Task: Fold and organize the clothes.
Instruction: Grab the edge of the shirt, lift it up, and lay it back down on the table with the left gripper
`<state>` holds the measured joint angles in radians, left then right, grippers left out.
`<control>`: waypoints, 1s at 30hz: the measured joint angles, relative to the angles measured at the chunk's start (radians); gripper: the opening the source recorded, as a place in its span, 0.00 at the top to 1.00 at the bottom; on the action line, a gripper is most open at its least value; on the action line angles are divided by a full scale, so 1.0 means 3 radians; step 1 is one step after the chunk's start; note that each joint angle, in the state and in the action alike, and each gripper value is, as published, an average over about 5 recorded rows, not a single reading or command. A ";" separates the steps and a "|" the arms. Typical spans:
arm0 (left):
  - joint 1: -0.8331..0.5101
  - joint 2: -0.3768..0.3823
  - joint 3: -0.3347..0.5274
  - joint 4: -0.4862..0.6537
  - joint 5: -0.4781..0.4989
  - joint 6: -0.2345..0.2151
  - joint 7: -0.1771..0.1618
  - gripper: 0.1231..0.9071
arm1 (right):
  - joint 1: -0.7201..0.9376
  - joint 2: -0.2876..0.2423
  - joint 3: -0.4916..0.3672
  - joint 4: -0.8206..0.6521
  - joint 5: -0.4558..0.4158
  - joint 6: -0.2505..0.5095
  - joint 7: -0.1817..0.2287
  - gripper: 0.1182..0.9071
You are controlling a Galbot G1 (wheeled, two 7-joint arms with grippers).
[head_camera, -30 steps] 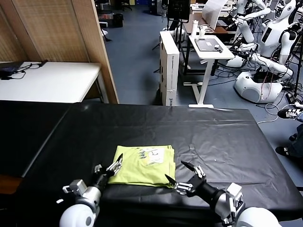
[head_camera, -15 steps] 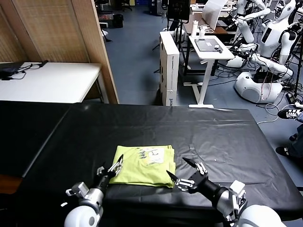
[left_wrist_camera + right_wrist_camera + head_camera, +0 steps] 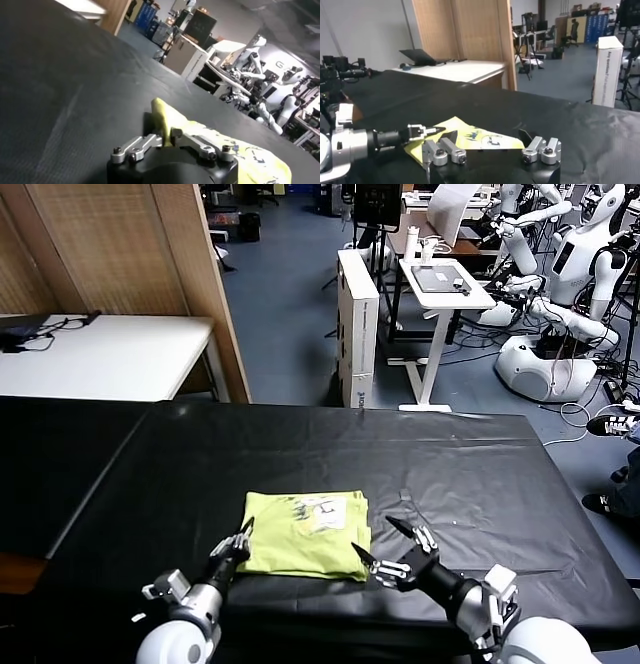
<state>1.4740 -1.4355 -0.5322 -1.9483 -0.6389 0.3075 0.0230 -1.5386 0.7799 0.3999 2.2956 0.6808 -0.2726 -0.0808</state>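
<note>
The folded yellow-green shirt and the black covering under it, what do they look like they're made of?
The folded yellow-green short-sleeved shirt looks like soft matte knit fabric, probably cotton: it creases softly and lifts in a limp fold where the left hand pinches its corner. The black table covering seems a thin plastic or coated sheet: it shows a faint sheen and fine wrinkles.

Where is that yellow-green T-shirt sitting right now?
In the head view, the folded T-shirt lies near the black table's front edge, between the left gripper, pinching its corner, and the right gripper.

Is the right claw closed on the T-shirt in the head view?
No. The right claw stands open at the T-shirt's near right corner, gripping no fabric.
</note>
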 joint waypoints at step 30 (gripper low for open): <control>0.0342 0.1481 -0.1330 -0.0776 -0.0240 0.0285 -0.0300 0.92 | -0.0099 0.0376 0.0058 -0.0254 -0.0278 0.0050 0.0028 0.00</control>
<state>1.5767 -0.9911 -0.9311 -2.1810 -0.7109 0.3929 -0.0668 -1.5682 0.8927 0.4174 2.2193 0.5975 -0.2577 -0.0726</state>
